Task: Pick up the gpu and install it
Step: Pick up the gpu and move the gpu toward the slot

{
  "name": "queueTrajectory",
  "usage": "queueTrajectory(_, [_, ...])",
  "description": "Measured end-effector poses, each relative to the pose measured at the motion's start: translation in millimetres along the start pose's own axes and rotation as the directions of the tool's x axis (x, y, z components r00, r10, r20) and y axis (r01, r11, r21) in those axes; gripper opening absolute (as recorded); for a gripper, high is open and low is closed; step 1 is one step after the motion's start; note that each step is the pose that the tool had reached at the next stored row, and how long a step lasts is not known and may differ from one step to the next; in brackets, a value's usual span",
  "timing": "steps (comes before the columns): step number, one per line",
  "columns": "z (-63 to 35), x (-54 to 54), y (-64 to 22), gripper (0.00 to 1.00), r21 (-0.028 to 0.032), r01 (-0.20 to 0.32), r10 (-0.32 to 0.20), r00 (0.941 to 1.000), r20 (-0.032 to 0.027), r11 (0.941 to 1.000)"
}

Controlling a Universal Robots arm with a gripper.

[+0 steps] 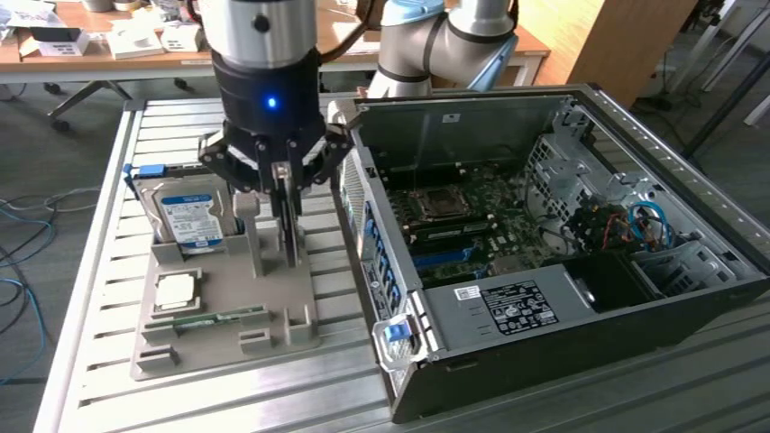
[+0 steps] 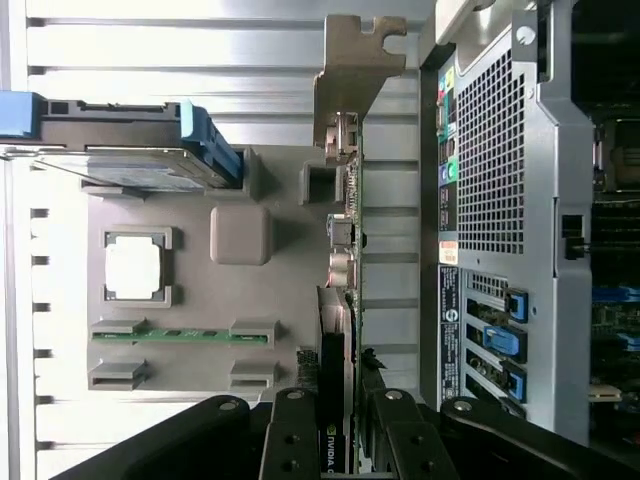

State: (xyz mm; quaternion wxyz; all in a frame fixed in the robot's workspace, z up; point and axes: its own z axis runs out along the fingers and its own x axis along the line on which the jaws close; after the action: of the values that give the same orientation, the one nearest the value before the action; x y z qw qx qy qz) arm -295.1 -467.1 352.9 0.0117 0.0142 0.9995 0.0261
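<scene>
Your gripper (image 1: 284,188), left of centre in the exterior view, has its fingers (image 2: 293,432) pinched on the thin dark grey-black gpu card (image 1: 290,236). The card hangs on edge above the grey plastic tray (image 1: 223,305).

Only text I can read: NVIDIA, white on black, on the gpu (image 2: 338,320) edge by my wrist cam. Blue-white label on the hard drive (image 1: 193,221) beside the gpu: print illegible. Same for the white-and-black sticker on the power supply (image 1: 463,320), gpu's other side.
</scene>
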Motion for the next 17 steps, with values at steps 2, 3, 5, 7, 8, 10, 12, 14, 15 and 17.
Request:
queueTrajectory(2, [-9.0, -0.3, 0.5, 0.26, 0.0000, 0.000, 0.000, 1.0000, 0.0000, 1.0000])
queueTrajectory(3, [-13.7, -0.5, 0.7, 0.26, 0.0000, 0.000, 0.000, 1.0000, 0.0000, 1.0000])
queueTrajectory(5, [-22.8, -0.8, 1.2, 0.26, -0.0001, 0.000, 0.000, 1.0000, 0.0000, 1.0000])
queueTrajectory(7, [-31.8, -1.1, 1.7, 0.26, 0.0000, 0.000, 0.000, 1.0000, 0.0000, 1.0000])
queueTrajectory(8, [-36.4, -1.2, 1.9, 0.26, 0.0001, 0.000, 0.000, 1.0000, 0.0000, 1.0000])
queueTrajectory(10, [-45.2, -1.5, 2.4, 0.26, 0.0000, 0.000, 0.000, 1.0000, 0.0001, 1.0000])
queueTrajectory(12, [-54.5, -1.8, 2.9, 0.26, 0.0000, 0.000, 0.000, 1.0000, 0.0000, 1.0000])
queueTrajectory(14, [-63.4, -2.1, 3.4, 0.26, -0.0001, 0.000, 0.000, 1.0000, 0.0000, 1.0000])
queueTrajectory(15, [-67.8, -2.2, 3.6, 0.26, 0.0000, 0.000, 0.000, 1.0000, 0.0000, 1.0000])
queueTrajectory(17, [-75.5, -2.5, 4.0, 0.26, 0.0000, 0.000, 0.000, 1.0000, 0.0000, 1.0000])
